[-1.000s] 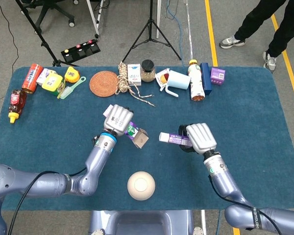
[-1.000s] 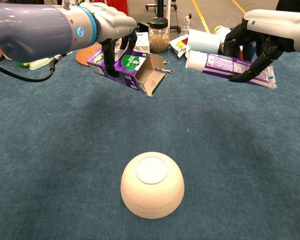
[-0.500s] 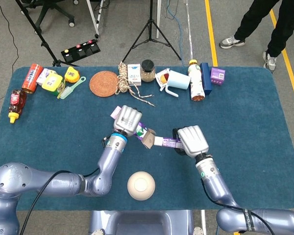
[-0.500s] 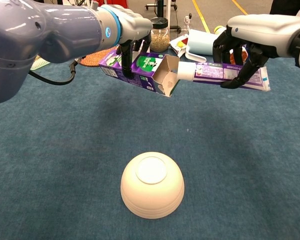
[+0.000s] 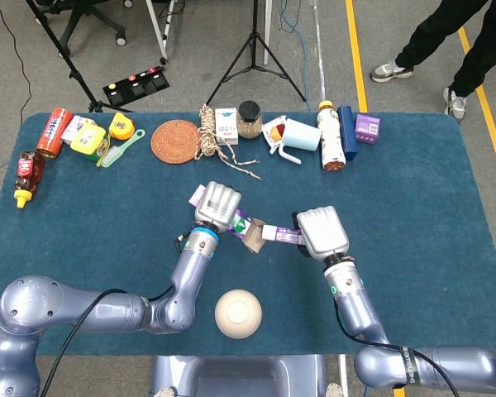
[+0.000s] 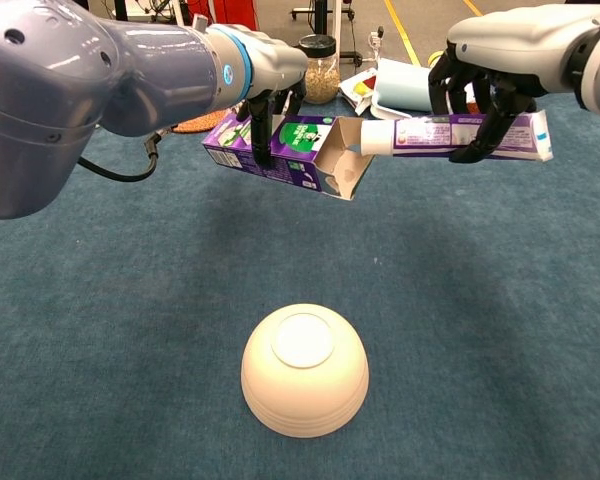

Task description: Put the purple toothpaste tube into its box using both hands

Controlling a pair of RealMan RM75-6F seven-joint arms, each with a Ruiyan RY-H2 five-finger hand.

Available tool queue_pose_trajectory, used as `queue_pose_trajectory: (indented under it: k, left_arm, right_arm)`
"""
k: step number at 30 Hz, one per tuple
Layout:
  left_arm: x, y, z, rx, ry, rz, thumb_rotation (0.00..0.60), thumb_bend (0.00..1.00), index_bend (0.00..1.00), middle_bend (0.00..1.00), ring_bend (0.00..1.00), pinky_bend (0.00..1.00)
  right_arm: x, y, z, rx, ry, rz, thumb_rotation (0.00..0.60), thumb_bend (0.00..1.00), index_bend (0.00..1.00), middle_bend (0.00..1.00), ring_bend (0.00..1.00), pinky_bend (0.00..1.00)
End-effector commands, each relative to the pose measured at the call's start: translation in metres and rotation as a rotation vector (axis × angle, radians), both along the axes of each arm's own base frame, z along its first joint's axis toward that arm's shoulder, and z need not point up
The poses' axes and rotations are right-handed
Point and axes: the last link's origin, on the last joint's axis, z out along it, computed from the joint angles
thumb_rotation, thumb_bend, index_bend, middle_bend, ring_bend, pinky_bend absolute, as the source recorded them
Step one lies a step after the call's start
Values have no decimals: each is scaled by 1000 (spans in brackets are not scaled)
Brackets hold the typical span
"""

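Above the white bowl, both hands meet mid-air over the blue tablecloth. L hand grips the purple box from on top, fingers wrapped down its side; box is held off the table, tilted a bit, open flap end facing the R hand. R hand grips the purple toothpaste tube around its middle, tube approx. level, white cap pointing at the box. Cap sits right at the box mouth, touching or just at the flap; can't tell if it's inside yet. Most of the tube is clearly outside the box.

In head view, box & tube line up end to end just behind the bowl, between L hand & R hand. Far behind the bowl, along the table's back edge: woven coaster, glass jar, misc. bottles & cartons.
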Motion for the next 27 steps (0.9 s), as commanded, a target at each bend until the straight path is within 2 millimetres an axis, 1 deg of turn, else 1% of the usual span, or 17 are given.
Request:
queue_pose_trajectory:
  k: [1, 8, 14, 27]
  left_arm:
    - [2, -1, -1, -4, -11, -2, 600, 253, 618, 568, 592, 820]
    - [7, -3, -3, -2, -19, 4, 600, 253, 618, 568, 592, 820]
    - [11, -1, -4, -1, -63, 22, 600, 254, 618, 568, 592, 820]
    - [16, -5, -5, -25, -114, 32, 600, 253, 618, 568, 592, 820]
  right_arm:
    - [2, -2, 1, -8, 27, -18, 600, 488, 563, 589, 573, 719]
    - [11, 5, 0, -8, 61, -26, 600, 492, 565, 591, 574, 719]
    - [16, 11, -1, -3, 76, -33, 600, 500, 568, 593, 576, 719]
    - [18, 10, -10, -13, 88, -63, 600, 501, 568, 594, 577, 721]
